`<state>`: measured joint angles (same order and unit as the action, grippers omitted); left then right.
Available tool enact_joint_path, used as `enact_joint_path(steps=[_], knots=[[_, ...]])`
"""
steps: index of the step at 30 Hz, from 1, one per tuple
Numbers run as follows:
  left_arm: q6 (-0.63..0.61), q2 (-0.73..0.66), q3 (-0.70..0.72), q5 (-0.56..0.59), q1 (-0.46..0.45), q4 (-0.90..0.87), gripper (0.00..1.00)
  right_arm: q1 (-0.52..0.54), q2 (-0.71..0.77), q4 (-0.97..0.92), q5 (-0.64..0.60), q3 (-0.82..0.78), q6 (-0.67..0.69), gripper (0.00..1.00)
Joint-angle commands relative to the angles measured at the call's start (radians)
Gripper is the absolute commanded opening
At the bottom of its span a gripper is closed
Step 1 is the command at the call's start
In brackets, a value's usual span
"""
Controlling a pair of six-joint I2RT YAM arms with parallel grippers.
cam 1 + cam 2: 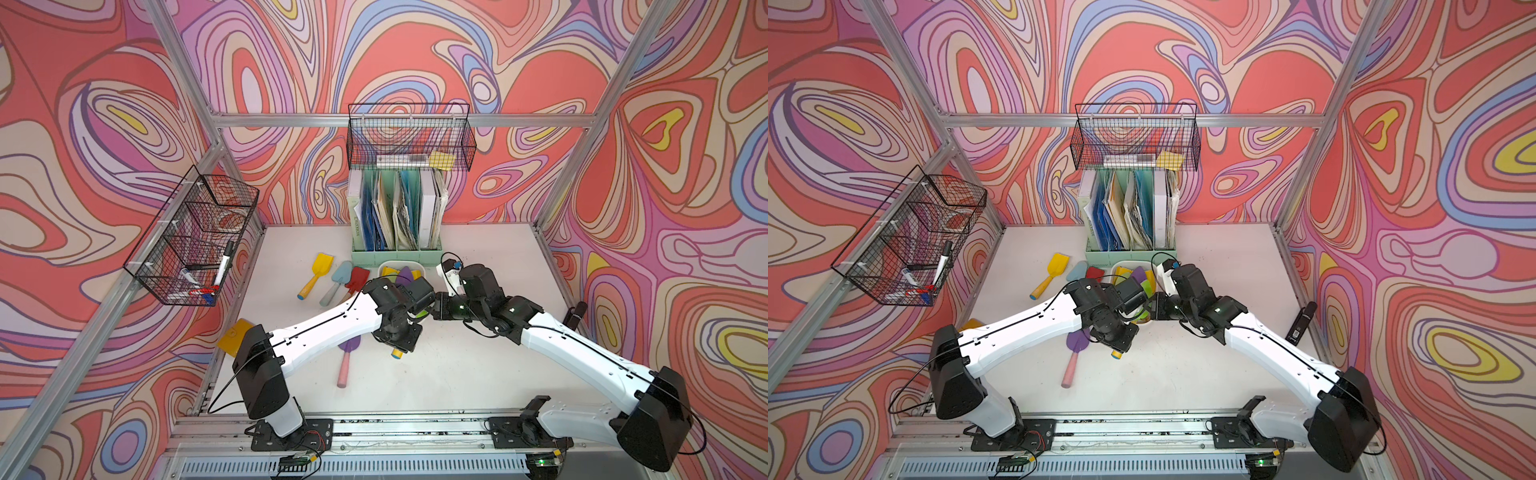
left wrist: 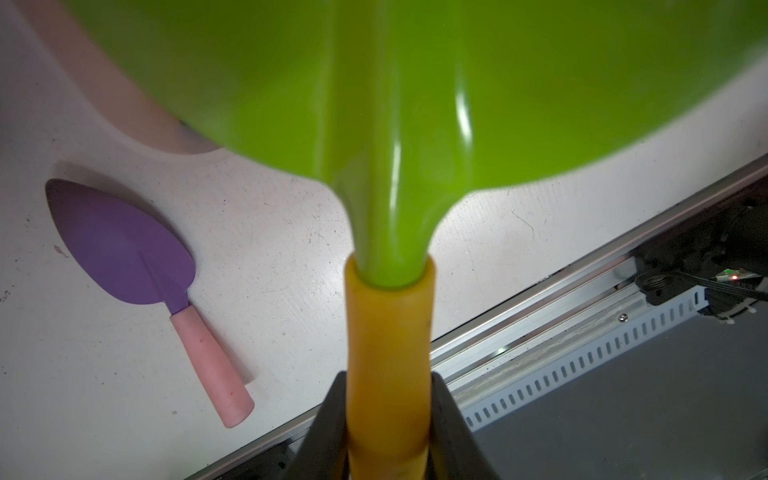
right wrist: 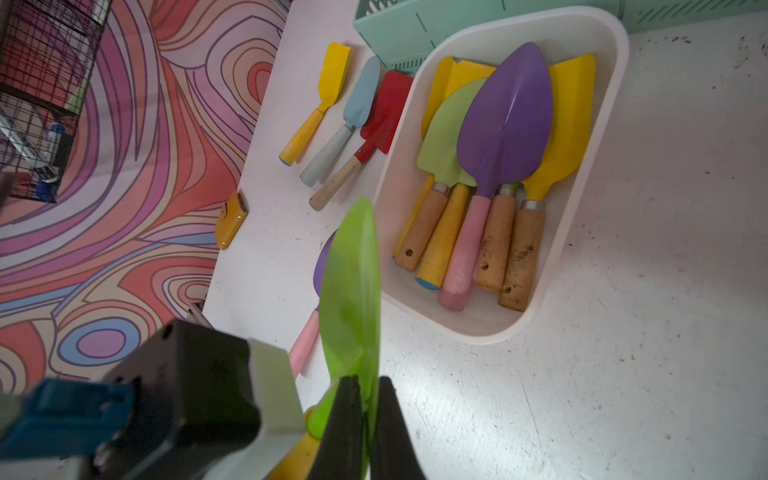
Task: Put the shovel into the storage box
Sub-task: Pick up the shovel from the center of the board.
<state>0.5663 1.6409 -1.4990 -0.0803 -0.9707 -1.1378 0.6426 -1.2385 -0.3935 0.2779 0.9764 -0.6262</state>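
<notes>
Left fingers (image 2: pixel 328 428) hold the shovel (image 2: pixel 415 104) by its handle, right fingers (image 3: pixel 347 424) pinch its slick blade, so it could slip before the storage box (image 3: pixel 478 326) ahead.

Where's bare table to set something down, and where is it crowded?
Free: white tabletop right of the white plastic storage box, and the front strip right of the purple pink-handled shovel. Crowded: left of the box, yellow shovel, blue shovel and red shovel lie side by side.

Swirly red/pink/lilac walls (image 1: pixel 415 50) on 3 sides, alu frame (image 1: pixel 291 120) w/ back basket (image 1: pixel 409 137) & side basket (image 1: pixel 191 237), scuffed white table (image 1: pixel 478 374), mint file holder (image 1: pixel 397 253) at rear.
</notes>
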Motion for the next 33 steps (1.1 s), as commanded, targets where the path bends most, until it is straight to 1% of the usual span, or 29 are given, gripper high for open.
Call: enact_joint_path(steps=[1,9,13,18,22,25,31,33], knots=[[-0.025,-0.025,-0.023,-0.024,0.001,0.012,0.16,0.006,-0.012,-0.001,-0.026,0.014,0.051,0.0],[-0.032,-0.054,-0.023,-0.023,0.001,0.025,0.68,0.006,-0.03,0.001,-0.042,0.027,0.05,0.0],[-0.037,-0.076,-0.018,-0.012,0.001,0.033,0.99,0.006,-0.043,0.001,-0.056,0.041,0.057,0.0],[-0.059,-0.108,-0.014,0.012,0.002,0.048,0.99,0.005,-0.083,-0.028,-0.059,0.085,0.1,0.0],[-0.089,-0.15,0.01,0.022,0.028,0.09,0.99,-0.011,-0.153,-0.078,-0.053,0.163,0.177,0.0],[-0.101,-0.204,0.055,-0.014,0.085,0.154,0.99,-0.05,-0.21,-0.107,-0.01,0.228,0.229,0.0],[-0.119,-0.348,0.158,-0.08,0.221,0.304,0.99,-0.17,-0.329,-0.138,0.129,0.351,0.314,0.0],[-0.127,-0.383,0.182,-0.097,0.26,0.344,0.99,-0.196,-0.372,-0.154,0.166,0.397,0.349,0.0]])
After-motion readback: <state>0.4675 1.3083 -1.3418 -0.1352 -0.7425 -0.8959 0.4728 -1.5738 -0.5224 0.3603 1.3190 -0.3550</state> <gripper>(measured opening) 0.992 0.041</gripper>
